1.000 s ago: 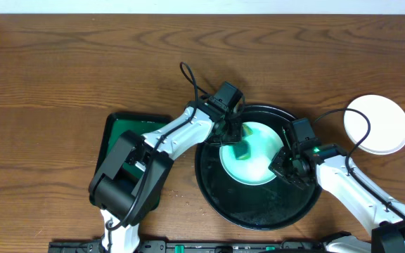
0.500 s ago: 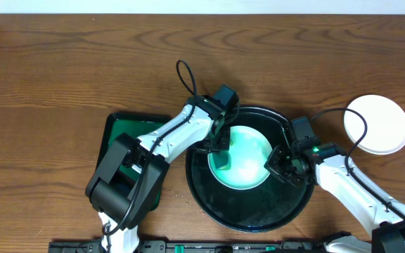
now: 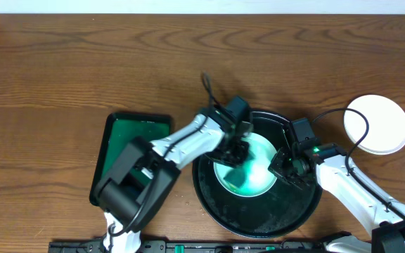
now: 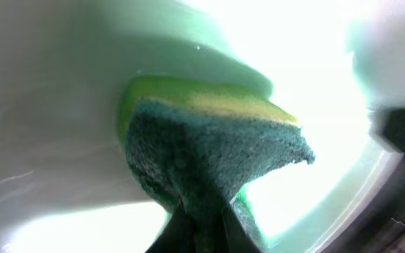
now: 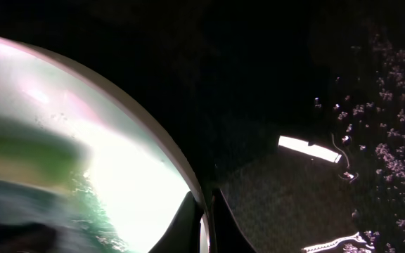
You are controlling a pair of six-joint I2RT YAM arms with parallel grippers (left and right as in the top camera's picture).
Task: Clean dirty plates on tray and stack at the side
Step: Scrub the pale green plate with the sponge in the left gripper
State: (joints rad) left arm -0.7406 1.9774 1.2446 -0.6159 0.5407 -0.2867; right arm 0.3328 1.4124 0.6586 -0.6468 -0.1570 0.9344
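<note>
- The desk (image 3: pixel 83 63) is brown wood with a strong wavy grain, bare across its whole far half.
- A thin pale strip of wall (image 3: pixel 202 5) runs along the desk's far edge. No more of the room shows.
- The black round tray (image 3: pixel 259 214) sits near the front edge, right of centre. Its floor is glossy and wet, and the right wrist view shows droplets and bright glints on it.
- A plate (image 3: pixel 255 176) lies inside the tray towards its far side, smeared teal-green over most of its face.
- The left hand (image 4: pixel 201 221) is clamped on a sponge (image 4: pixel 209 140). The sponge's rough blue-green face is towards the camera, its yellow layer is behind, and it presses on the plate.
- The right hand (image 5: pixel 204 218) is closed on the plate's right rim, one finger on each side of the edge.
- A white plate (image 3: pixel 376 124) with no smear rests on bare wood just right of the tray, apart from it.
- A green tray (image 3: pixel 125 137) with a black rim lies left of the black tray, partly under the left arm.
</note>
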